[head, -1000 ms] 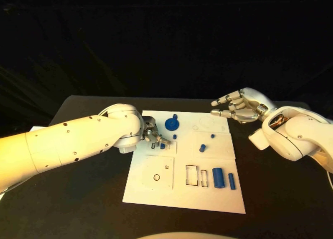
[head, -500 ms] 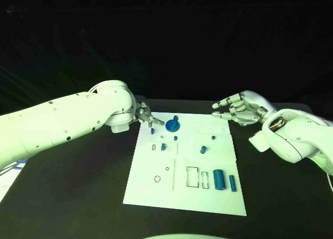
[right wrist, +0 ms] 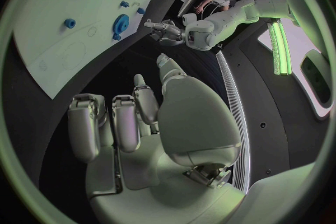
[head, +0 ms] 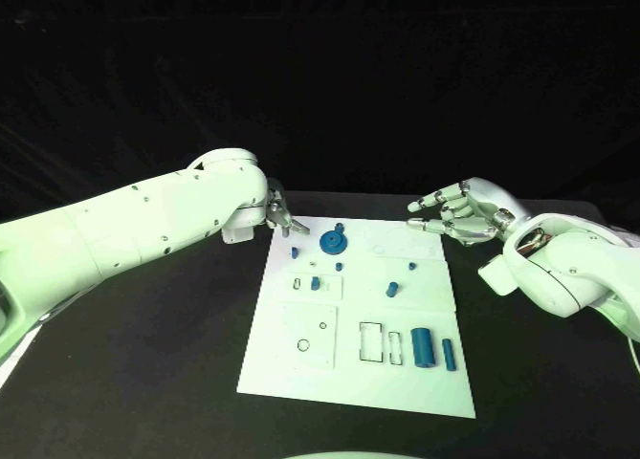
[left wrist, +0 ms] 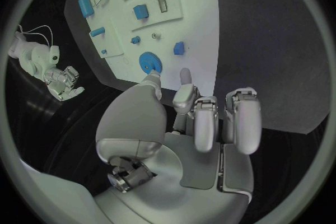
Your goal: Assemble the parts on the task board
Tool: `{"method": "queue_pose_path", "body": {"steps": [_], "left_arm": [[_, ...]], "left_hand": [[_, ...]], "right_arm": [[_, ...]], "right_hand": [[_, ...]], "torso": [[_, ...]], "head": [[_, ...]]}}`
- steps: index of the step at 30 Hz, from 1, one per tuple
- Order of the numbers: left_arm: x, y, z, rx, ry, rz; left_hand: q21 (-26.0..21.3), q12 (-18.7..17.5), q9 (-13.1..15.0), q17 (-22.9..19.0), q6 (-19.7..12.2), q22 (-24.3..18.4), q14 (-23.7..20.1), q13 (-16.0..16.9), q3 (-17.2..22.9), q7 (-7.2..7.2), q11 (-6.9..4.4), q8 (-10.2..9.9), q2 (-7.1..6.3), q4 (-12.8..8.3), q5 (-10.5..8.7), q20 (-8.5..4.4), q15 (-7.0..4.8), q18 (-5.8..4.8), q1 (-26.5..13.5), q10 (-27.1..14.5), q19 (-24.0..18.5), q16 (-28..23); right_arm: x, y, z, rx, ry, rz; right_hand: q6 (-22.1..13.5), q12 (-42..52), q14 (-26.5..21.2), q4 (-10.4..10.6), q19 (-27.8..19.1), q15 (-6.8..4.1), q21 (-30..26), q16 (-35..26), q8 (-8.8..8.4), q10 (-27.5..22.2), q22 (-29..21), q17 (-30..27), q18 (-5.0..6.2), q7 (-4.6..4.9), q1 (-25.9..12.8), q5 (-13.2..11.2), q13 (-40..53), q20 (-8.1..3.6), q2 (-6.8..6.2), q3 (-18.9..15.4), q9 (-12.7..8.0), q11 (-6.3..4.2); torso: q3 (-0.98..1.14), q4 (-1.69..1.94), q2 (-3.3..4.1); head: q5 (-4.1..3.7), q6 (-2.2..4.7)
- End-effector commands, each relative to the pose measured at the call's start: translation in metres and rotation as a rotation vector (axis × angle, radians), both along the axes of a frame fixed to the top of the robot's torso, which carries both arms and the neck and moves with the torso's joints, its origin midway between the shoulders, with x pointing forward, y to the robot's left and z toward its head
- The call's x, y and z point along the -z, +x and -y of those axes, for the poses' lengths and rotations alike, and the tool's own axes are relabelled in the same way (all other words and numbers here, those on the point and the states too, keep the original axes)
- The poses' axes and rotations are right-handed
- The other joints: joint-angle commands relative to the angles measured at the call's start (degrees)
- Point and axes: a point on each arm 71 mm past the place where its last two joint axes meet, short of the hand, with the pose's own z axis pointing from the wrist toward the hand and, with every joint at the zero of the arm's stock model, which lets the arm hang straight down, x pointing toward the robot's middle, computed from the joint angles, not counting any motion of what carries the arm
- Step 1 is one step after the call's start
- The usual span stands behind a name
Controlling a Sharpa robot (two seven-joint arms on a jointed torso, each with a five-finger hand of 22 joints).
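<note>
task board (head: 403, 382): matt white plate. parts (head: 422, 345) on it: smooth blue plastic. table (head: 154, 382): matt black.

Both arms are smooth, rounded white shells dotted with small dark screw holes, each ending in a silver many-fingered left hand (head: 281, 217) or right hand (head: 457, 213) with pale segmented fingers, a domed metallic palm cover and a bolted wrist joint.
</note>
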Motion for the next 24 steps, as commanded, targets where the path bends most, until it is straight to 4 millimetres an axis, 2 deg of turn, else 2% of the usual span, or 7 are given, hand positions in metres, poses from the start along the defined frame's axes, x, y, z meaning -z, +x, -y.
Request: {"method": "queue_pose_path", "body": {"steps": [1, 12, 24], "left_arm": [[0.005, 0.002, 0.0, 0.0, 0.043, -0.019], [0.021, 0.004, 0.002, 0.008, 0.071, -0.074], [0.027, 0.002, 0.008, 0.025, 0.049, -0.119]], "left_hand": [[0.39, 0.51, -0.2, 15.09, 0.49, 10.24, 5.94, 0.24, -0.42, 0.0, -0.08, -0.3, 0.29, 0.03, 0.05, 0.41, 0.25, 0.06, 0.42, 0.64, 3.03, 0.17], [0.66, 1.05, -0.62, 15.09, 1.34, 10.6, 5.94, 0.71, -0.8, -0.21, -0.26, -0.34, 0.92, -0.14, 0.09, 0.33, 0.13, -0.04, 0.99, 1.11, 3.26, 0.17], [0.81, 1.35, -1.15, 15.09, 1.86, 10.83, 5.94, 0.94, -0.86, -0.33, -0.39, -0.59, 1.75, -0.42, 0.16, 0.21, 0.01, -0.09, 2.76, 1.37, 3.4, 0.17]], "right_arm": [[0.001, 0.0, -0.002, -0.014, 0.0, 0.0], [0.001, -0.001, -0.002, -0.016, 0.0, -0.001], [0.001, 0.0, -0.003, -0.015, -0.002, 0.0]], "right_hand": [[-0.37, -0.34, 3.65, 0.02, -0.4, -0.05, -0.25, -0.35, -0.14, -0.4, 5.65, 4.6, 0.73, -0.03, 0.07, 0.32, 1.35, 0.1, 0.5, -0.27, -0.02, -0.02], [-0.35, -0.29, 3.65, 0.01, -0.38, -0.04, -0.24, -0.36, -0.12, -0.37, 5.68, 4.59, 0.73, -0.03, 0.12, 0.35, 1.38, 0.1, 0.57, -0.27, -0.01, -0.03], [-0.35, -0.29, 3.65, 0.01, -0.38, -0.04, -0.24, -0.36, -0.12, -0.37, 5.68, 4.59, 0.73, -0.03, 0.12, 0.35, 1.38, 0.1, 0.57, -0.27, -0.01, -0.03]], "torso": [[-0.01, 0.0, 0.03], [0.01, -0.02, 0.02], [0.07, 0.0, -0.04]], "head": [[0.06, -0.03], [0.12, -0.2], [0.09, -0.26]]}}
